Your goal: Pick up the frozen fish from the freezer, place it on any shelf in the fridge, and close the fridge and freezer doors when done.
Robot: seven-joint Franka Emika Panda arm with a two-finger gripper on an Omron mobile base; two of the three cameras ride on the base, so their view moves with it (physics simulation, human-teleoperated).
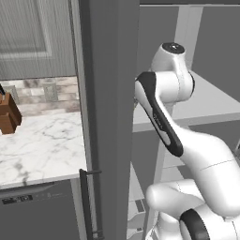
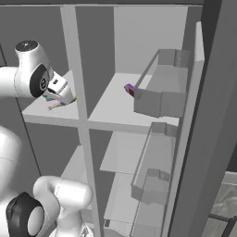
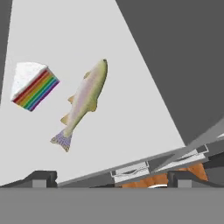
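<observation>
The frozen fish point(image 3: 82, 101) is seen lying flat on a pale shelf point(image 3: 109, 52) of the freezer point(image 2: 51, 55), just beside a rainbow-striped cake slice point(image 3: 33, 86) and apart from it. The gripper point(image 3: 111, 177) is held above the shelf with its jaws spread wide and nothing between them, the fish untouched. A small purple can point(image 2: 129, 89) is noted on the upper shelf of the fridge point(image 2: 139, 37), both doors standing open.
</observation>
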